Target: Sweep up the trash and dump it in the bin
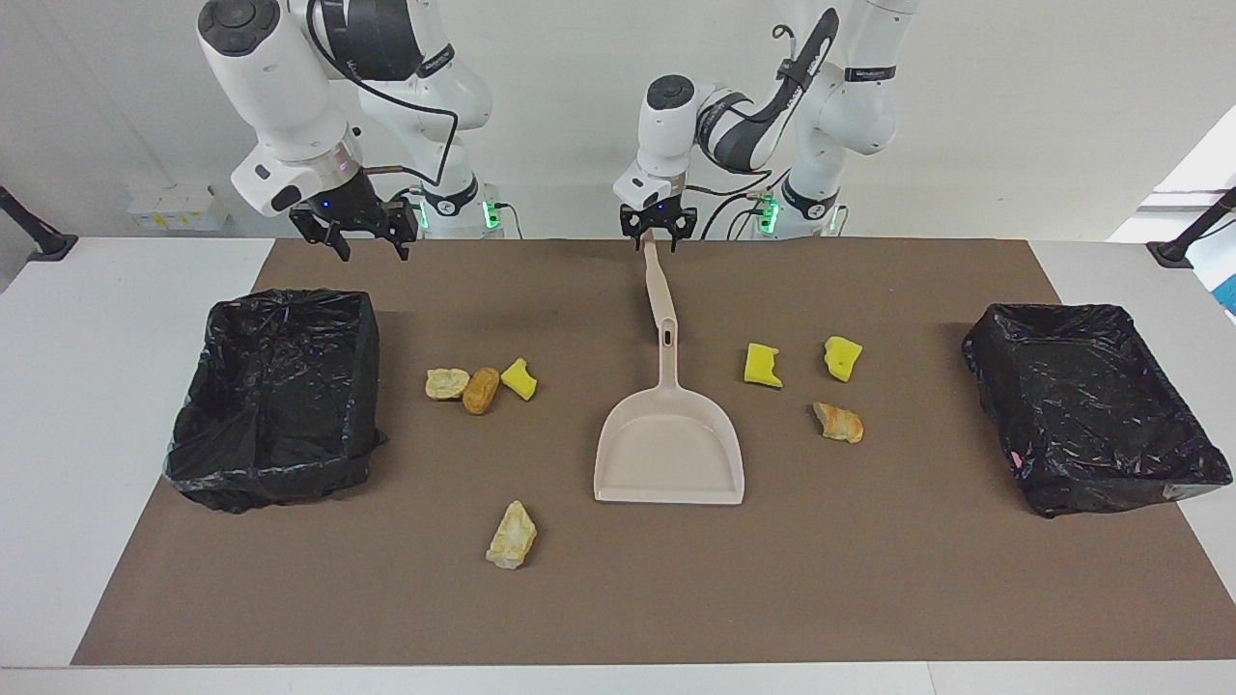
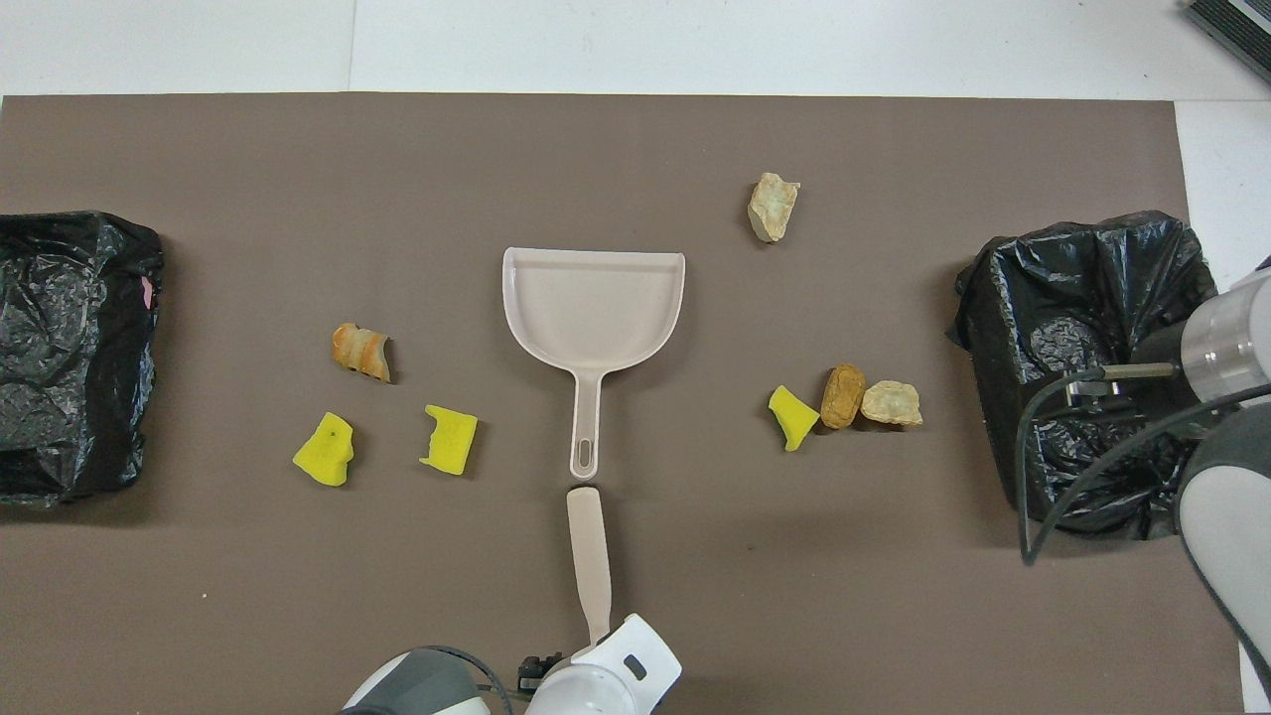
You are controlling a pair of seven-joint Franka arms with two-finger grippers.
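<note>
Trash lies on the brown mat: two yellow chunks (image 1: 763,365) (image 1: 843,357) and a bread piece (image 1: 838,422) toward the left arm's end. A tan lump (image 1: 447,383), a brown lump (image 1: 481,389) and a yellow chunk (image 1: 519,378) sit toward the right arm's end. A tan piece (image 1: 512,536) lies farthest from the robots. A beige dustpan (image 1: 669,449) sits mid-mat, and a beige stick (image 1: 660,290) lies in line with its handle. My left gripper (image 1: 657,236) is at the stick's robot-side end. My right gripper (image 1: 372,249) hangs open high up by the bin at the right arm's end.
Two bins lined with black bags stand at the mat's ends, one (image 1: 290,299) at the right arm's end and one (image 1: 1062,311) at the left arm's end. In the overhead view the left arm (image 2: 596,680) covers the stick's near end.
</note>
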